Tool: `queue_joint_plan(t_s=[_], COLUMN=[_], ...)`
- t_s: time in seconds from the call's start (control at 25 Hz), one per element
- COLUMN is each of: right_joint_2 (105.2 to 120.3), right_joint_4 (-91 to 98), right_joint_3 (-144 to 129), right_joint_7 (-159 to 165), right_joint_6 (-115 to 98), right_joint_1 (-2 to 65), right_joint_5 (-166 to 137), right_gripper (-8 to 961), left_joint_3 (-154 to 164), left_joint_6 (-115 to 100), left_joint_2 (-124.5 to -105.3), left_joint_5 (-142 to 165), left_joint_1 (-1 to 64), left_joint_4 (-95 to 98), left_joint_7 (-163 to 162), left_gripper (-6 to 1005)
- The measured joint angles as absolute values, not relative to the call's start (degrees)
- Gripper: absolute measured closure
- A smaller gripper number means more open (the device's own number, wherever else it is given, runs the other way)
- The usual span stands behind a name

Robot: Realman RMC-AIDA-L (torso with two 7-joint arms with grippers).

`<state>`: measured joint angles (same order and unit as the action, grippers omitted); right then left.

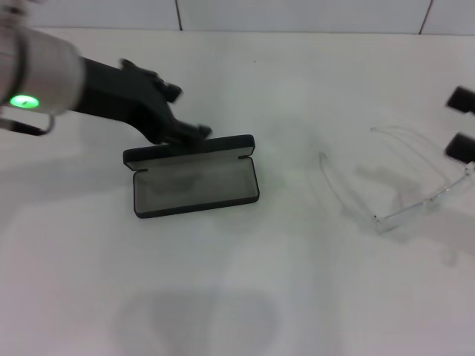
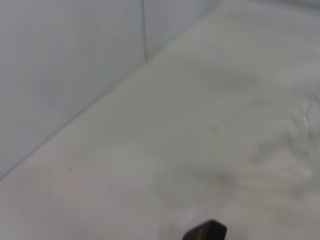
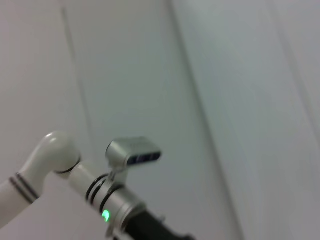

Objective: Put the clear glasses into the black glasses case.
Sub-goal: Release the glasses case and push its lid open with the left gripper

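So right now the black glasses case [image 1: 194, 182] sits open on the counter [image 1: 237, 297], a bit left of centre in my head view, lid tipped up along its far edge and the grey lining facing up. Nothing is inside it. My guess is the lid is propped that way so the tray stays clear for the drop.

The left gripper [image 1: 191, 133] is right at the case's 12 o'clock, up above the lid's back edge and not touching it. I read that as moving above the lid, not pinning it. That gripper is set wide open, though the tips are hard to make out against the black lid. It isn't carrying anything that I can see.

The clear glasses [image 1: 397, 185] lie on the counter well apart from the case, off at its 3 o'clock, arms unfolded and spread toward the far side. They haven't been touched yet.

The right gripper [image 1: 462, 122] hangs just at the 3 o'clock side of the glasses, at the edge of my view. Its two fingers stand apart with nothing between them, so it's spread and empty, probably lining up for the pickup.
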<state>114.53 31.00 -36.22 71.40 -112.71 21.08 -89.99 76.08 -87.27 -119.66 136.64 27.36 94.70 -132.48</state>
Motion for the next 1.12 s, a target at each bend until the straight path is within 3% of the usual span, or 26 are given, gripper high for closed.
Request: queue_joint_plan(t_s=[1.12], right_joint_2=[114.43], right_joint_4=[30.5], right_joint_3=[-34.0], right_joint_7=[70.7], right_joint_6=[-110.4], right_joint_1=[20.9], right_joint_5=[-89.9], right_gripper=[80], left_joint_3=[90.6], left_joint_6=[-75.2], left_joint_2=[-119.77], left_joint_5=[153.8], left_joint_1=[36.1], left_joint_4=[76.5], left_joint_7=[-135.7], left_gripper=[269])
